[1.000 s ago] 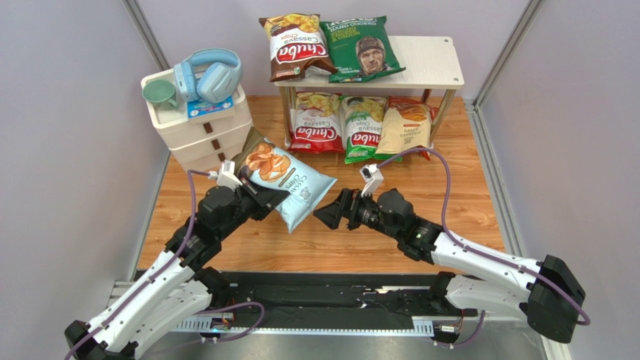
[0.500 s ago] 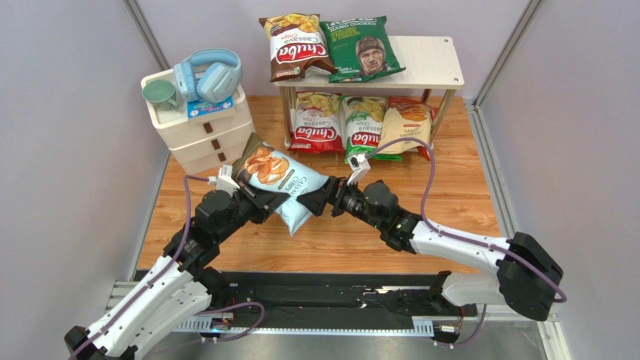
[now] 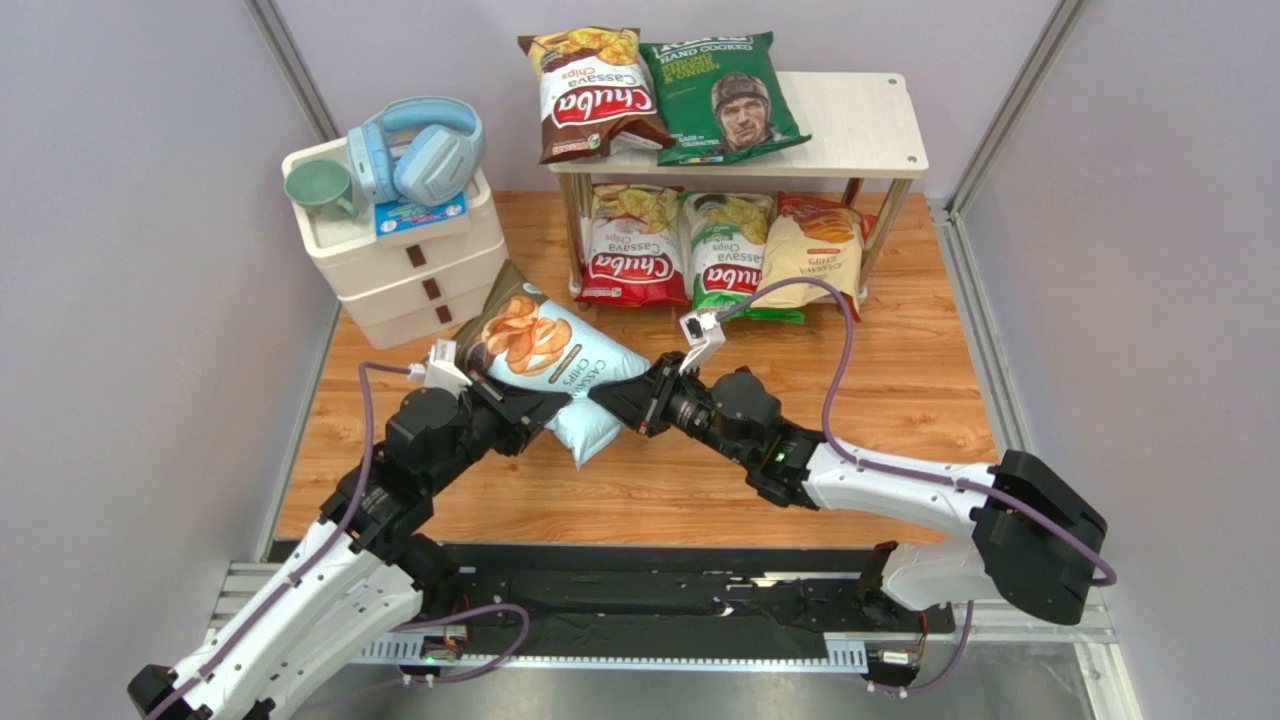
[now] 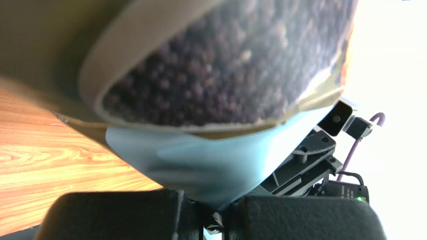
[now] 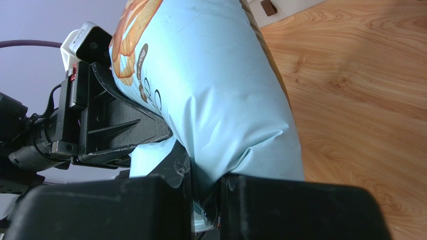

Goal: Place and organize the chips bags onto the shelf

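**Fig. – Two-arm handover of the last bag (top + wrist views).**

Step in hand (judged): pass the light blue bag [image 3: 556,360] from left gripper [image 3: 496,393] to right gripper [image 3: 624,402], then on to the shelf [image 3: 875,132].

To do it well:
- Confirm the right-side pinch sits on the crimped end seam, not the puffed middle; glossy film prob. slips.
- Left side lets go only once the right side bears the load, else the bag tears or drops.
- After release, lift w/ the bag hanging clear of the floor board.
- Aim for the bare stretch of the top board, beyond the right gripper and to its right, beside the dark green bag [image 3: 724,98].

Hands:
- Right gripper [image 5: 205,195]: jaws nearly together, clamped on the bag's near end; the bag [image 5: 220,90] bulges straight ahead of the fingers.
- Left gripper [image 4: 210,210]: likewise closed tight on the same end.
- The bag is held by the two, off the floor. Shelf well apart from both.
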Motion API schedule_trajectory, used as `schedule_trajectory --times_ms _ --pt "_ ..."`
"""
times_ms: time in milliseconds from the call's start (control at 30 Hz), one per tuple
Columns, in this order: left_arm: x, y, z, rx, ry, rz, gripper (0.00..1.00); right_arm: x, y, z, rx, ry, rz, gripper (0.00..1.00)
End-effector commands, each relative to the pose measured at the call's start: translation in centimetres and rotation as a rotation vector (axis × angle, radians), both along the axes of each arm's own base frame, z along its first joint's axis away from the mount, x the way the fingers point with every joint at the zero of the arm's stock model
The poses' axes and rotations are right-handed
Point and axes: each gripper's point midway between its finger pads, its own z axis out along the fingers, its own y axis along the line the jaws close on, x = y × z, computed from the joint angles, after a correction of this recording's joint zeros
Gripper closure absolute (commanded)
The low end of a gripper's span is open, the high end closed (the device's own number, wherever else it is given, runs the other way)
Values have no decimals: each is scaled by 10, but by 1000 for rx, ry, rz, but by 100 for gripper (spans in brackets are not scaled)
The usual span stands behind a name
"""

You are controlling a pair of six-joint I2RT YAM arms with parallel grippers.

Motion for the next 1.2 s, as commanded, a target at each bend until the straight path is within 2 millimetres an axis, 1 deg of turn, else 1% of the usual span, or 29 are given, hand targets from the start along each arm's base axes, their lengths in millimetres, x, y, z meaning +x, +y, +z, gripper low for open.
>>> schedule_trajectory --times_ms 0,33,67,100,133,167,200,233,267,300,333,367,467,567,600,633,667,700,733,800,867,900,967,1000,1033,1067,1100,1133,1167 --pt "-13 -2 26 -35 -60 -50 95 6 1 32 25 -79 -33 100" --pt "-13 1 24 -24 -61 -43 90 3 2 33 21 -86 -16 100" --pt "-15 4 26 -17 -65 -38 77 1 2 34 13 -90 -5 100" --pt "-20 8 16 18 -25 -35 71 0 3 40 10 -97 3 100" --pt "-18 17 13 55 -20 5 65 -3 0 34 -32 -81 12 100" --pt "-21 25 21 68 -33 26 54 -6 -3 35 -55 -91 22 100" --pt "-27 36 9 131 6 42 50 -7 -6 40 -64 -96 21 100" --pt "-27 48 9 166 4 92 46 -12 -15 40 -101 -91 23 100" --pt "-31 59 21 168 -23 119 41 -13 -20 43 -132 -117 22 100" --pt "-38 71 14 217 2 142 40 -15 -25 45 -150 -132 24 100" --pt "-38 85 17 240 -8 198 40 -17 -32 48 -180 -136 22 100" --pt "-45 96 21 249 -16 223 40 -20 -41 62 -189 -188 17 100" --pt "-52 121 28 260 -51 307 40 -29 -59 94 -210 -254 25 100" --pt "-56 132 30 259 -68 347 40 -39 -74 132 -256 -348 54 100" --pt "-56 133 29 266 -67 347 40 -41 -82 145 -260 -379 44 100" --pt "-56 133 27 272 -61 346 40 -38 -95 147 -314 -396 4 100" --pt "-56 133 24 280 -52 343 40 -36 -106 176 -288 -435 -45 100" --pt "-56 130 22 286 -45 329 40 -37 -120 191 -279 -468 -84 100" --pt "-55 127 19 294 -36 320 40 -29 -137 204 -300 -496 -164 100" --pt "-53 121 18 295 -37 295 40 -26 -165 243 -265 -554 -271 100" --pt "-49 113 17 293 -42 270 40 -15 -190 264 -295 -595 -394 100" --pt "-48 109 17 295 -43 251 40 -15 -203 286 -271 -621 -446 100" --pt "-45 102 15 296 -39 232 40 1 -217 299 -333 -643 -550 100" --pt "-44 99 14 299 -36 214 40 2 -228 318 -318 -654 -602 100" --pt "-43 96 11 307 -28 205 41 15 -224 320 -366 -654 -631 100" --pt "-42 94 12 306 -30 197 41 26 -231 325 -387 -655 -675 100" --pt "-42 91 11 305 -28 181 41 28 -238 341 -364 -656 -703 100" --pt "-41 89 8 310 -21 173 41 50 -235 339 -395 -649 -697 100" --pt "-40 87 10 303 -25 169 41 62 -233 339 -359 -603 -693 100"
